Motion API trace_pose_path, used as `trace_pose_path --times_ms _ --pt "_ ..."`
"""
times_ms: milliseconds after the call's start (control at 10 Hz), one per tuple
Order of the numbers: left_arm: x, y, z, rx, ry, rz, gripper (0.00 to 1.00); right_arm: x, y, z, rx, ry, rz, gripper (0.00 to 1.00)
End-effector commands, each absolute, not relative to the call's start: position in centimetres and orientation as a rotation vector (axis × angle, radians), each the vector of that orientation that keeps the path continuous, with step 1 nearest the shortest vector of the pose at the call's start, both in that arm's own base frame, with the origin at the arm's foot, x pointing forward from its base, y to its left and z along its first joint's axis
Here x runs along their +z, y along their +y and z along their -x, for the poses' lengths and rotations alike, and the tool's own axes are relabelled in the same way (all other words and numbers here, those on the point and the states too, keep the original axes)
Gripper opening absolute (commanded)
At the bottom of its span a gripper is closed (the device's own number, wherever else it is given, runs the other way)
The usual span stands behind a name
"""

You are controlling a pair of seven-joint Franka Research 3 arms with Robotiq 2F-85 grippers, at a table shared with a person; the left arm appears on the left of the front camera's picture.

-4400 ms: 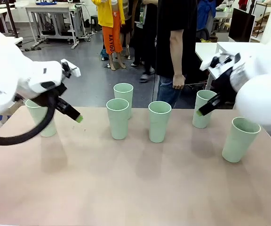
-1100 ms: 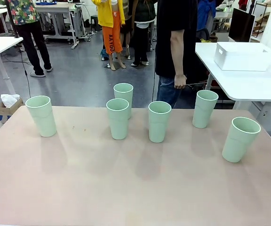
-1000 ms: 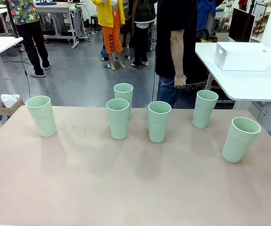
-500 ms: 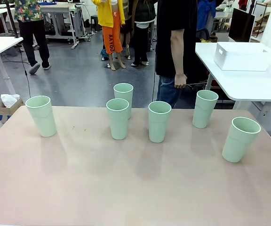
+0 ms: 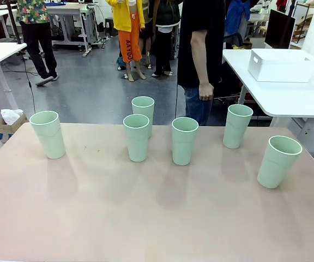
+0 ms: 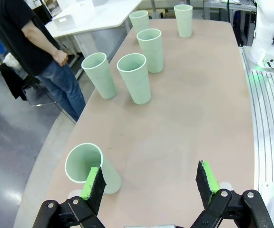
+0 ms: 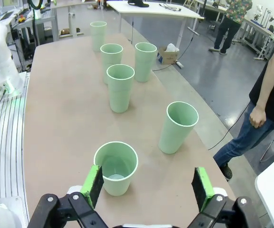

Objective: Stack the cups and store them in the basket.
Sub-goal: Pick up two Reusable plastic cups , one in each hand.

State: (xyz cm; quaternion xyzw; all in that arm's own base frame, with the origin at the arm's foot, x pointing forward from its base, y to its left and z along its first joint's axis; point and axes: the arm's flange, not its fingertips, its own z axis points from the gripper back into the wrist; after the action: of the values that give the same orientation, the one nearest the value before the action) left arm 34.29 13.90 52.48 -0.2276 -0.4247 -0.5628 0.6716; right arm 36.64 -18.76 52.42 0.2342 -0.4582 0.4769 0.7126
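Count six cups (image 5: 185, 141) on the tan table (image 5: 146, 218), each apart from the rest, none nested. Log every one upright: mouth up, narrow base down, long axis vertical, no lean seen. Reading the front view left to right, place the leftmost cup (image 5: 48, 134) alone near the left edge. Next a close pair, the rear cup (image 5: 143, 106) partly hidden behind the front cup (image 5: 137, 137). Then one at centre, one toward the far right, and the rightmost cup (image 5: 278, 162) nearer the robot's side. Find the basket (image 5: 282, 65) off this table, on a white side table (image 5: 288, 101) beyond the far right corner. Open side up, long axis running across the picture, well apart from all cups. Note a person (image 5: 200, 38) in a black shirt at the far edge, hand (image 5: 205, 91) hanging by the hip, behind the middle of the row. Spot other people and desks farther back, and a cardboard box (image 5: 7, 124) on the floor at left. Find the left gripper (image 6: 150, 180) with fingers spread wide, gripping nothing, over the table's left end. See one green pad (image 6: 86, 185) overlapping the leftmost cup's side in the picture — contact or gap, cannot tell. Find the right gripper (image 7: 147, 185) likewise wide and bare, the rightmost cup seen between its pads, close by the picture-left one.
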Motion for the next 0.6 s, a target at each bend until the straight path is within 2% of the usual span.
trace_pose_path --times_ms 0,500 --pt "52.55 13.91 -34.20 -1.274 -0.967 0.521 1.00 52.48 -18.73 -36.64 1.063 -1.020 -0.521 1.00" --pt "52.55 13.91 -34.20 -1.274 -0.967 0.521 1.00 52.48 -18.73 -36.64 1.063 -1.020 -0.521 1.00"
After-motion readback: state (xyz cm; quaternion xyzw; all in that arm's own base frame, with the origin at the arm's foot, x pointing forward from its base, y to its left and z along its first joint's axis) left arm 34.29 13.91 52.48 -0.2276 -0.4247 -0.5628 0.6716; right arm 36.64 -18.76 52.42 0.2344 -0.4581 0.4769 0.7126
